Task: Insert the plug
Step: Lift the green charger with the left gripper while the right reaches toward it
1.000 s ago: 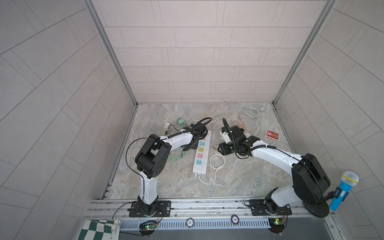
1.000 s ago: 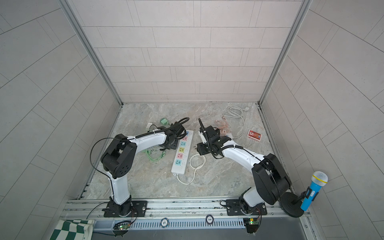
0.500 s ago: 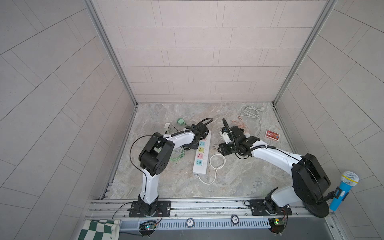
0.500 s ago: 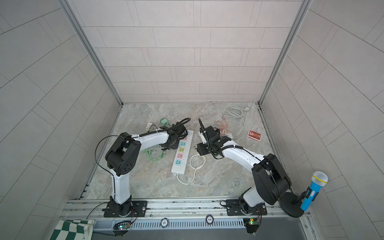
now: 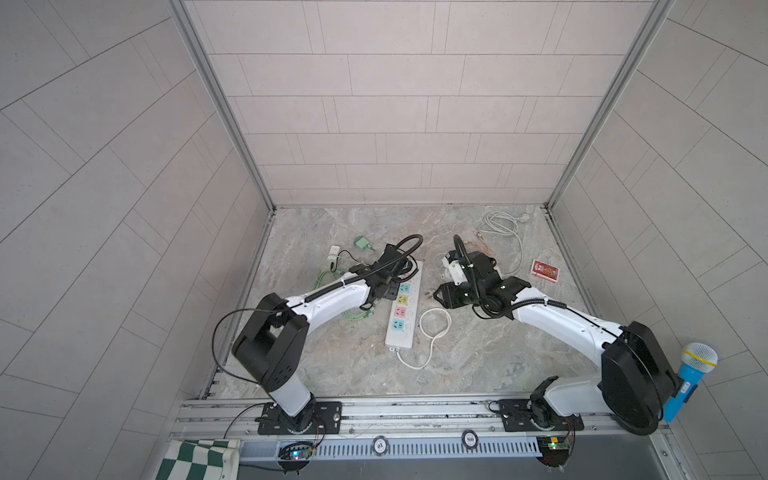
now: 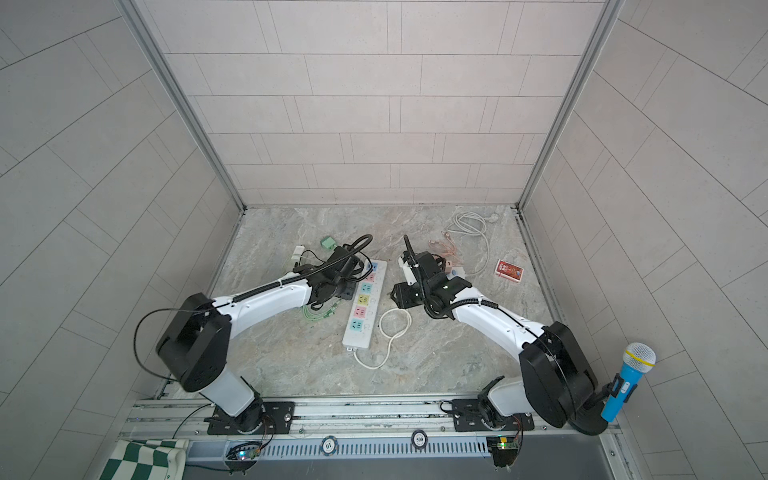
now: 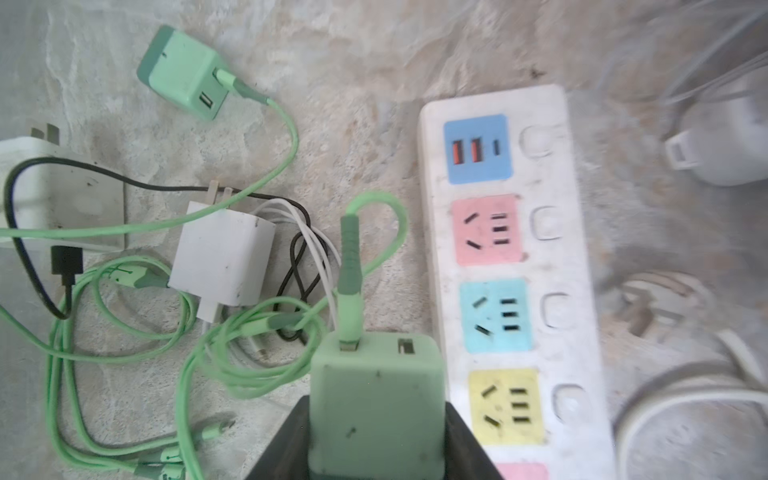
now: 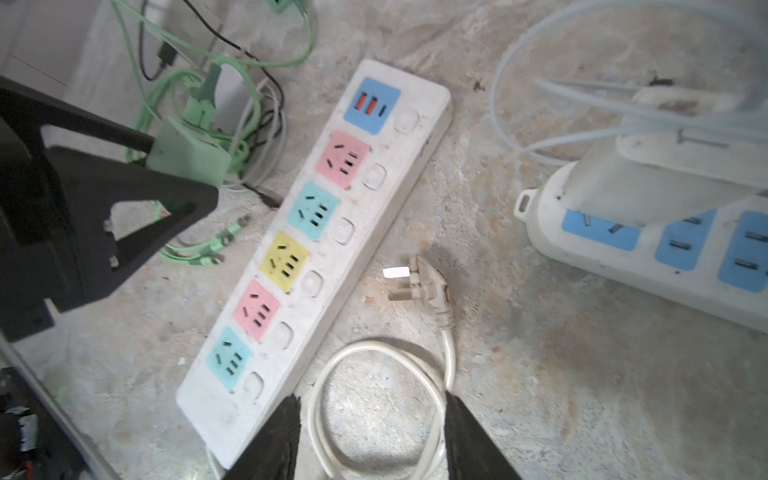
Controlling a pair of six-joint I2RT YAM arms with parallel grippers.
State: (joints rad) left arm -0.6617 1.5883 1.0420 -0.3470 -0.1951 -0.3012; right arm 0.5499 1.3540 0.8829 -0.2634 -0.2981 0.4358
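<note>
My left gripper [image 7: 376, 401] is shut on a pale green charger plug [image 7: 374, 386], a cube with a green cable in one of its USB ports. It hangs just beside the long edge of the white power strip [image 7: 511, 270], level with the blue and yellow sockets. The right wrist view shows the same cube [image 8: 189, 160] between the black fingers [image 8: 178, 208]. The strip [image 5: 402, 309] [image 6: 365, 305] lies in the middle in both top views. My right gripper [image 8: 371, 399] is open, over the strip's looped white cord [image 8: 390, 415], holding nothing.
The strip's own three-pin plug [image 8: 428, 286] lies loose on the floor. A second green charger [image 7: 183, 72], a white charger [image 7: 224, 257] and tangled green cables [image 7: 124, 332] lie left of the strip. Another white strip with blue sockets [image 8: 648, 232] lies right. A red box [image 5: 545, 270] sits further right.
My left jaws have closed onto the green charger plug, and the left arm's elbow has swung well out to the left and towards the front. The right arm's elbow has moved too, to the right and towards the front.
</note>
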